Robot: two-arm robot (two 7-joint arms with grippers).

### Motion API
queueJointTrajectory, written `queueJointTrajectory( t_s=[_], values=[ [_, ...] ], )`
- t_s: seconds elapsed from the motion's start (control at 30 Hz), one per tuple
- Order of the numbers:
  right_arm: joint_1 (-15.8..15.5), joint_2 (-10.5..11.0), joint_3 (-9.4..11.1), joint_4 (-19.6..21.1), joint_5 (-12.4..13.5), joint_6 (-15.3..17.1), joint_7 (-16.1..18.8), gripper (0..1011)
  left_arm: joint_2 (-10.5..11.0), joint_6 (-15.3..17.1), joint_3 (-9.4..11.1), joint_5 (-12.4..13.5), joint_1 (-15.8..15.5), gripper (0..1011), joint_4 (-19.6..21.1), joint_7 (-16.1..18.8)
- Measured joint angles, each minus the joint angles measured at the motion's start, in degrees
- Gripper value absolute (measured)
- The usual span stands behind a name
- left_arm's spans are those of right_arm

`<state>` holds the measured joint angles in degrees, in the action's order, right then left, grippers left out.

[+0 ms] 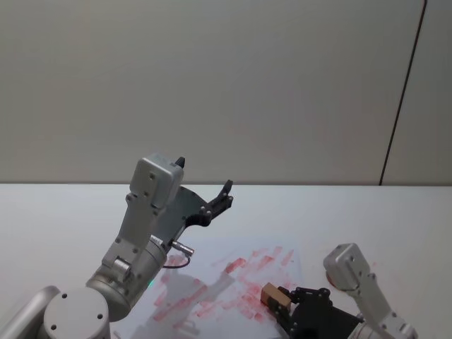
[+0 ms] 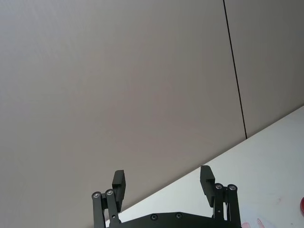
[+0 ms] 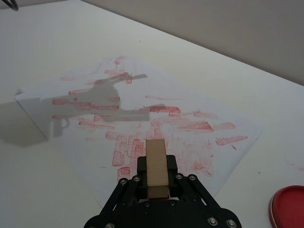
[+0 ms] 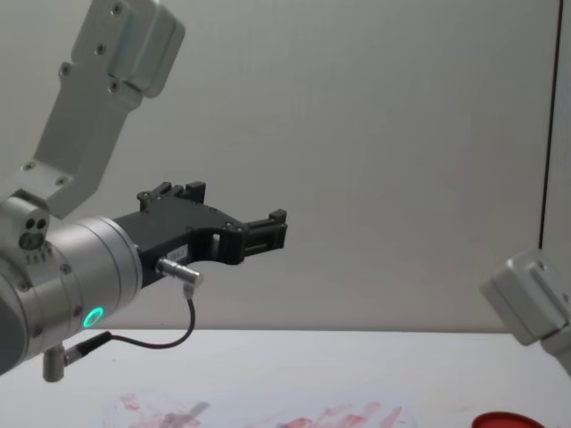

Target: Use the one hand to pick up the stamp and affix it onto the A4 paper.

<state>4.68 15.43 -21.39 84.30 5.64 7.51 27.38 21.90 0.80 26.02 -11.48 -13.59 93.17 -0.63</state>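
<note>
Tan wood block, the stamp point(image 3: 156, 154), sits clamped in the right gripper point(image 3: 156, 176). The black jaws are closed onto its two long sides, with its long axis running straight out from between them.

- Key relation: the paper point(image 3: 156, 85) lies directly ahead of and below the stamp's free end. We see the stamp over the near right part of the sheet, inside its edges, above a cluster of red prints.
- We cannot tell whether the end face is touching the sheet or hanging just above it, since the block hides its own tip.
- We judge the coming move to be a push along the stamp's long axis, down onto the sheet. The right arm is the near one and already lined up.
- Left gripper point(image 2: 162, 178): raised well above the far left of the sheet, jaws spread wide, holding nothing, pointing at the wall point(image 1: 282, 85). It looks idle.
- Surface: the table point(image 3: 57, 38) is white and flat, and the sheet lies skewed on it, crowded with red bar prints and smears. Arm shadows fall across its left half.
- Red pad point(image 3: 289, 209): on the table, off the sheet's near right corner, apart from it.
- Room: plain grey wall with one dark vertical seam at right.
</note>
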Motion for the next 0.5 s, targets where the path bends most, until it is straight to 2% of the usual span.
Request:
queueJointTrajectory(
  t_s=[0.5],
  values=[
    [0.20, 0.77, 2.18, 3.95, 6.16, -4.56, -4.18, 216, 0.00, 0.00, 0.00, 0.00, 0.00, 1002, 0.00, 0.00]
  ],
)
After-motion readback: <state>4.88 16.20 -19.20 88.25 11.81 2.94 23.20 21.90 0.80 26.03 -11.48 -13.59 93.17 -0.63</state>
